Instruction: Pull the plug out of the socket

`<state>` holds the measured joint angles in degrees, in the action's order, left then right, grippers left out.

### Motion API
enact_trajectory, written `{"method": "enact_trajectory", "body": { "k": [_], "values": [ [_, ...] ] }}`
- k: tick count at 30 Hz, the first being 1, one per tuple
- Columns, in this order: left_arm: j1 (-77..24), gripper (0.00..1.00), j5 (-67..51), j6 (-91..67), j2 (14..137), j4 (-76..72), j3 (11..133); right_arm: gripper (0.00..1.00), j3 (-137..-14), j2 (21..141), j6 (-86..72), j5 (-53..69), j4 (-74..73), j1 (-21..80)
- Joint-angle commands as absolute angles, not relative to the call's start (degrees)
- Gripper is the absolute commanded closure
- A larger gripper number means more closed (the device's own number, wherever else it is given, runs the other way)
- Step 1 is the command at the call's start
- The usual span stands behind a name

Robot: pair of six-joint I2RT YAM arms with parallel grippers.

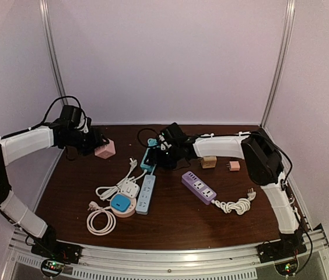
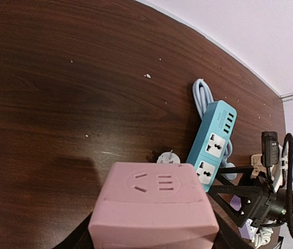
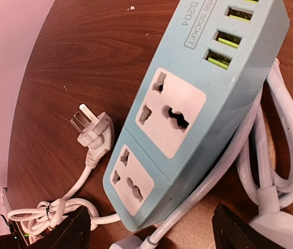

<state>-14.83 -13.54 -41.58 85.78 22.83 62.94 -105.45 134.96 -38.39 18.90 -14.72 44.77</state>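
Pink cube adapter (image 2: 154, 207) sits clamped in the left end effector (image 1: 91, 143), dark fingers (image 2: 76, 239) pressed on both flanks. Its slotted face is turned toward the wrist cam. It's at the back-left of the worktop (image 1: 170, 227), close to the left edge and well apart from the teal strip (image 3: 198, 109).

Teal strip lies mid-worktop toward the back, w/ its thick white cable (image 3: 276, 155) looped along one side. Right end effector (image 1: 164, 153) hovers over the strip's outlet end, jaws spread wide, fingertips (image 3: 71, 228) on either side of it. Can't tell if they touch it.

White plug (image 3: 92, 129) lies loose just beside the strip, pins pointing away from it.

- Front of that: white-blue strip (image 1: 146, 194), round blue socket (image 1: 122, 204) and coiled white cord (image 1: 100, 221), all bunched close.
- Right of centre: purple strip (image 1: 198, 186) w/ its cord coil (image 1: 234, 205).
- Behind it: tan cube (image 1: 209, 161) and small pink adapter (image 1: 233, 165).

Open room: bare wood behind and left of the teal strip up to the back edge, plus a band along the near edge by the bases.
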Motion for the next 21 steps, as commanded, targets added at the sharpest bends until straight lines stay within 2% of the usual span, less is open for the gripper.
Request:
{"method": "enact_trajectory", "body": {
  "k": [1,7,21],
  "values": [
    [-11.64,0.7,-19.54,-42.63,87.76,15.39,60.69,0.16,-102.83,129.66,-36.41,17.08,-16.5,44.29],
    [-9.21,0.68,-26.2,-44.99,94.65,8.5,63.06,0.1,-100.62,124.22,-33.98,16.58,-17.51,44.24],
    [-6.25,0.63,-35.1,-49.36,109.09,-1.37,68.68,0.1,-93.52,115.76,-29.99,13.81,-19.75,43.42]
  ]
}}
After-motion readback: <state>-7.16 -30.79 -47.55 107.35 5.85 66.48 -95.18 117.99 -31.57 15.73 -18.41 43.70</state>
